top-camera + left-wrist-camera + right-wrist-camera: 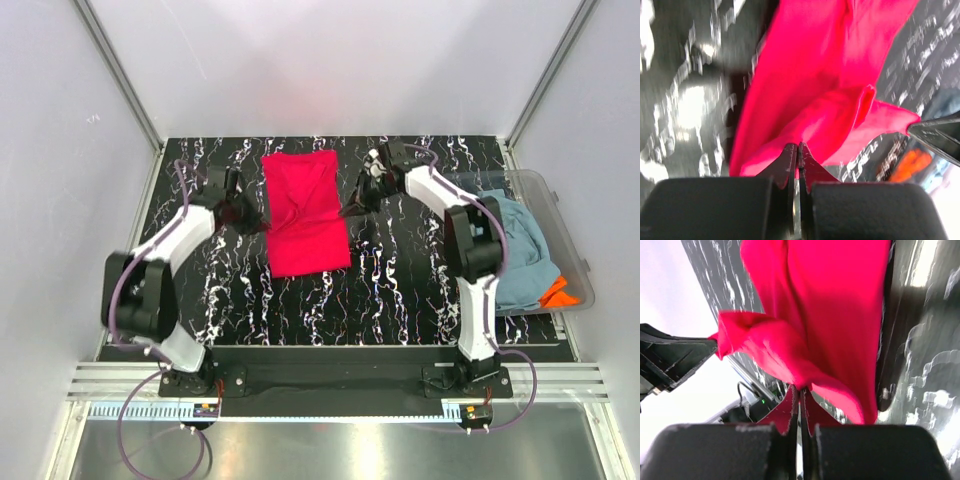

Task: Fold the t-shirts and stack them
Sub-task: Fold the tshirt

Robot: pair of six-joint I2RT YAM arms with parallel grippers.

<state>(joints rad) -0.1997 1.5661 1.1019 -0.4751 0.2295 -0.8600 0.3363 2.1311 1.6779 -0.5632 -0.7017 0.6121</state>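
The crimson red t-shirt [303, 212] lies lengthwise in the middle of the black marbled table, partly folded. My left gripper [262, 222] is shut on its left edge; in the left wrist view the closed fingertips [798, 146] pinch a raised fold of the red t-shirt [825, 65]. My right gripper [350, 208] is shut on its right edge; in the right wrist view the closed tips [801, 389] pinch the lifted red t-shirt [835, 305]. The grey-blue t-shirt [520, 250] and the orange t-shirt [558, 293] lie bunched in the tub at the right.
The clear plastic tub [572, 235] stands on the table's right end. White walls and metal posts close in the back and sides. The marbled table [400, 290] shows in front of the red t-shirt. The other arm's finger [940, 135] shows in the left wrist view.
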